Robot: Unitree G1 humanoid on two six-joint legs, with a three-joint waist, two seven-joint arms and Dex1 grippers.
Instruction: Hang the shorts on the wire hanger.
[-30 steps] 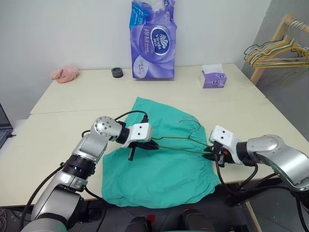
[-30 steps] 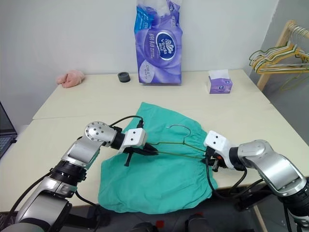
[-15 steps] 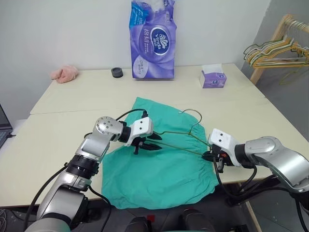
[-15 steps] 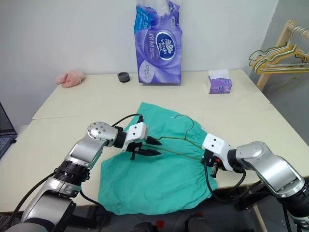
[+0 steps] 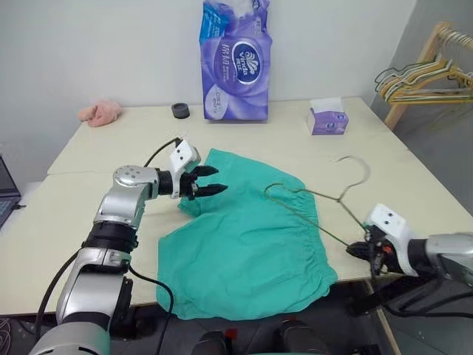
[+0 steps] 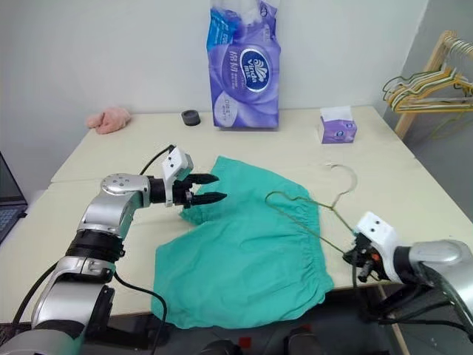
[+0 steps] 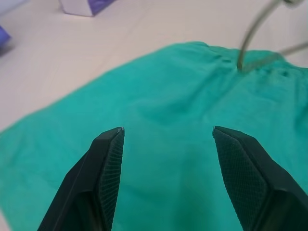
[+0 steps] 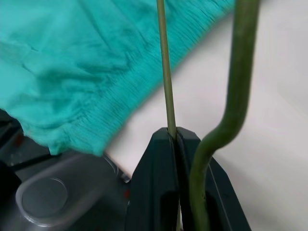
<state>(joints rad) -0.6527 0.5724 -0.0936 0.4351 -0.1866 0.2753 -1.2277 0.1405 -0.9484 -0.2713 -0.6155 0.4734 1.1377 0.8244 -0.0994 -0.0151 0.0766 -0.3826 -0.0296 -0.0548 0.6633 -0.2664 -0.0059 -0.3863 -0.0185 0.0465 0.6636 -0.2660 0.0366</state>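
With the shorts (image 5: 244, 251) lying flat on the near table (image 5: 89, 214), the right gripper (image 5: 360, 250), jaws clamped on the wire hanger (image 5: 314, 200), likely must thread it into the cloth while the left gripper (image 5: 211, 181), jaws apart, takes an edge.

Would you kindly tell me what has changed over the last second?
The left tool let go of the wire hanger, opened and drew back over the shorts' far leg. The right tool, shut on the hanger, pulled it toward the table's right edge. The shorts stayed flat.
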